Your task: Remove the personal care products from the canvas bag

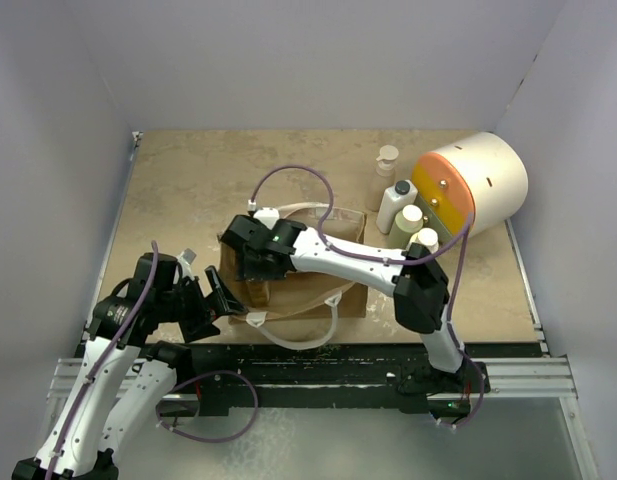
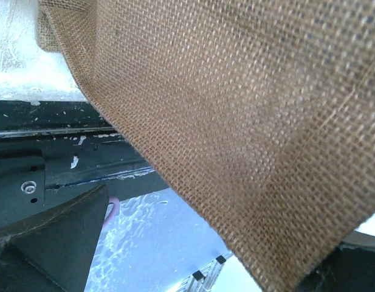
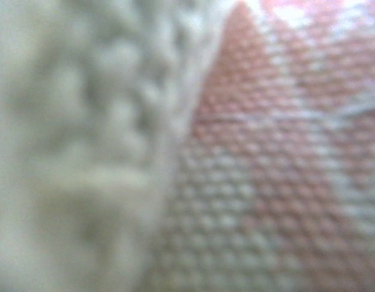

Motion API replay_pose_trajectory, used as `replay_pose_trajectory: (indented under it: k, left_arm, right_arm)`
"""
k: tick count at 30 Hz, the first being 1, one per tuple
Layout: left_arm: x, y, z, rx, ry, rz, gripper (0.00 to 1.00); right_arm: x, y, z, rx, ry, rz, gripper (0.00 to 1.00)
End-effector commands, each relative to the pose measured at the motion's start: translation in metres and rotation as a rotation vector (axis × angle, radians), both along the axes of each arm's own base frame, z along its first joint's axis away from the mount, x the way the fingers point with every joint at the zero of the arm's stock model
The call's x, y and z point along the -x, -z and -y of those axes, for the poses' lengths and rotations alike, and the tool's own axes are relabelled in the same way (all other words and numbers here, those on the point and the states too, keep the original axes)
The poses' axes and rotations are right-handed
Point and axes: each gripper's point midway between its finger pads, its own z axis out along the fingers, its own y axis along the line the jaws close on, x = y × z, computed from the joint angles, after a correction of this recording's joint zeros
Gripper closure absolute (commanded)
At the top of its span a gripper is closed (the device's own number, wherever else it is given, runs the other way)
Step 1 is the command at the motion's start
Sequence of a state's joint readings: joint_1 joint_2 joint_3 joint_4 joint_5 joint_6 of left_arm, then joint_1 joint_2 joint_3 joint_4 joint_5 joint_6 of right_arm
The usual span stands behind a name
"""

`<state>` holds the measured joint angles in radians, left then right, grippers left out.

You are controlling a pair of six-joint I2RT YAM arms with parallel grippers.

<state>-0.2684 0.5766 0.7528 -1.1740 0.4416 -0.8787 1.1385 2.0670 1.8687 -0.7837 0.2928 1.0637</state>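
The canvas bag (image 1: pixel 308 295) sits in the middle of the bench (image 1: pixel 188 190). Its long axis runs left to right across the top view, and one white rope handle (image 1: pixel 298 340) loops out over its near side. The mouth seems to face up, though the right arm lies across most of it.

Four bottles stand upright outside the bag, off its far right corner and apart from it. They are a tall beige pump bottle (image 1: pixel 386 170), a white black-capped bottle (image 1: pixel 396 205), an olive-green cream-capped bottle (image 1: pixel 408 225) and a cream wide-capped bottle (image 1: pixel 425 240). They cluster just beside a large cylinder (image 1: pixel 483 185), which lies on its side with its orange and yellow end turned toward them.

The right gripper (image 1: pixel 250 258) points down into the left end of the bag. The top view hides its fingers. The right wrist view shows only blurred rope on the left and brown weave on the right, so I cannot tell how far its fingers are spread.

The left gripper (image 1: pixel 226 298) is at the bag's near left corner. Its wrist view shows that the fingers (image 2: pixel 53 243) are spread wide, in the two lower corners of the frame. A flap of coarse brown cloth hangs across above them, with the dark rail (image 2: pixel 53 152) at the bench's near edge behind.
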Motion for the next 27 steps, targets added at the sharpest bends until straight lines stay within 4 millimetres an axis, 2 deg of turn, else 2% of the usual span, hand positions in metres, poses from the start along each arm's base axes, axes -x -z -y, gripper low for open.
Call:
replay_pose_trajectory:
  k: [1, 7, 13, 17, 22, 27]
  left_arm:
    - [0.002, 0.001, 0.001, 0.0, 0.023, -0.009, 0.02]
    - [0.001, 0.001, 0.002, -0.001, 0.043, -0.007, 0.02]
    - [-0.002, -0.002, 0.004, 0.004, 0.06, 0.003, 0.02]
    - [-0.006, -0.007, 0.005, 0.006, 0.062, 0.024, 0.01]
    - [-0.016, -0.017, 0.003, -0.007, 0.031, 0.059, 0.02]
    - [-0.034, -0.03, 0.001, -0.03, 0.001, 0.109, 0.02]
  right_arm:
    - [0.003, -0.059, 0.012, -0.152, -0.045, 0.038, 1.0]
    - [0.001, -0.092, 0.02, -0.333, -0.067, 0.078, 1.0]
    - [-0.001, -0.111, 0.033, -0.408, -0.108, 0.078, 1.0]
    - [0.004, -0.128, 0.034, -0.472, -0.156, 0.093, 1.0]
    - [-0.001, -0.155, 0.046, -0.526, -0.133, 0.13, 1.0]
    - [-0.002, -0.198, 0.059, -0.63, -0.157, 0.197, 1.0]
